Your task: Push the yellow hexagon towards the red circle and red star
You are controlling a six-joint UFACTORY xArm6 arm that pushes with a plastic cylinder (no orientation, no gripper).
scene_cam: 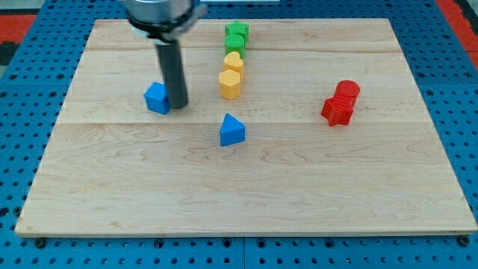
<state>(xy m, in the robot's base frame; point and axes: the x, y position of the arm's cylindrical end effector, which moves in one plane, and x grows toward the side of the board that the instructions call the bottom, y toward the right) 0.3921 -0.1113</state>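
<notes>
Toward ten o'clock on the wooden surface [149, 194], my tip [178, 105] rests just beside a blue block [157, 98], at its three o'clock side. No fingers exist on this rod, so no open or closed state applies. At the tip's three o'clock, near, stands the yellow hexagon [230, 84], touching a yellow heart [234, 61] at its twelve o'clock; beyond sit a green cylinder [235, 43] and green star [237, 31]. A blue triangle [231, 130] lies at the hexagon's six o'clock. Well apart at three o'clock, the red circle [347, 90] touches the red star [337, 111].
</notes>
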